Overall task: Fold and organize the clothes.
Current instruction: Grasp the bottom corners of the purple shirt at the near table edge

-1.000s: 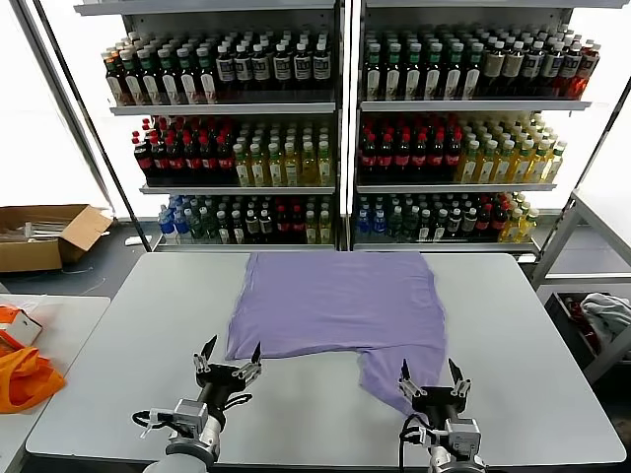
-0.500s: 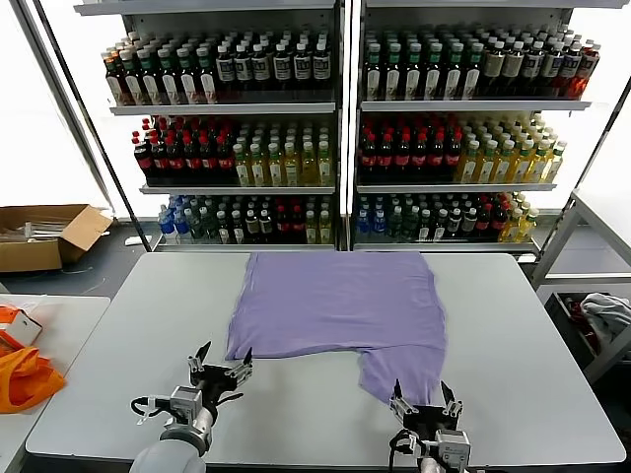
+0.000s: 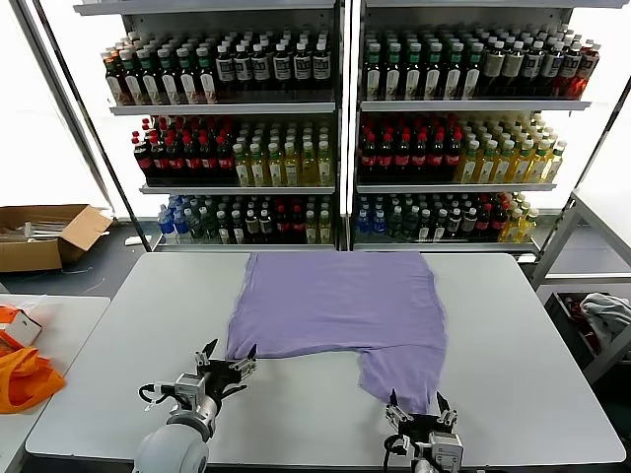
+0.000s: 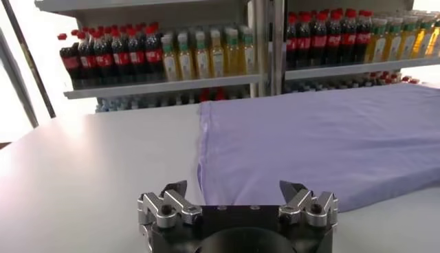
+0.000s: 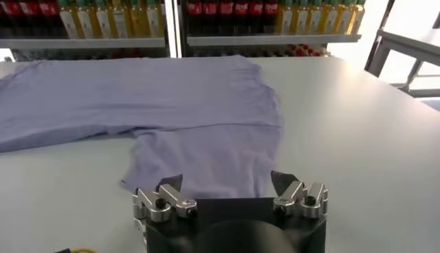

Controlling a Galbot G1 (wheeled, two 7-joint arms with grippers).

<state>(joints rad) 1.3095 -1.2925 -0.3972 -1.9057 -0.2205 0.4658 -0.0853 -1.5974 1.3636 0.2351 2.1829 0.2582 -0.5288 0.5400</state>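
- Left pincer (image 3: 227, 362): low over the worktop (image 3: 118, 335) at its near left, fingers spread apart, holding nothing.
- Lavender T-shirt (image 3: 335, 301): lies flat just ahead of the left pincer, plain side up. Its near left corner shows between the fingertips, the right one overlapping the cloth in the head view.
- Left wrist view: shirt's (image 4: 323, 137) side edge runs away from the pincer (image 4: 237, 199), between the two fingers' lines; bare worktop (image 4: 89, 165) off to the outer side.
- Right pincer (image 3: 418, 412): at the near right edge of the worktop, fingers also apart and holding nothing.
- One sleeve flap (image 3: 404, 370) hangs toward the right pincer; its hem shows in between the open fingers. Contact cannot be told.
- Right wrist view: flap (image 5: 206, 155) lies straight ahead of the pincer (image 5: 227, 189), body of the shirt spreading beyond it and toward the other arm.
- Behind the worktop: shelves of bottles (image 3: 296, 158).
- Far off the left pincer's outer side: orange bag (image 3: 25, 379), cardboard box (image 3: 39, 235).
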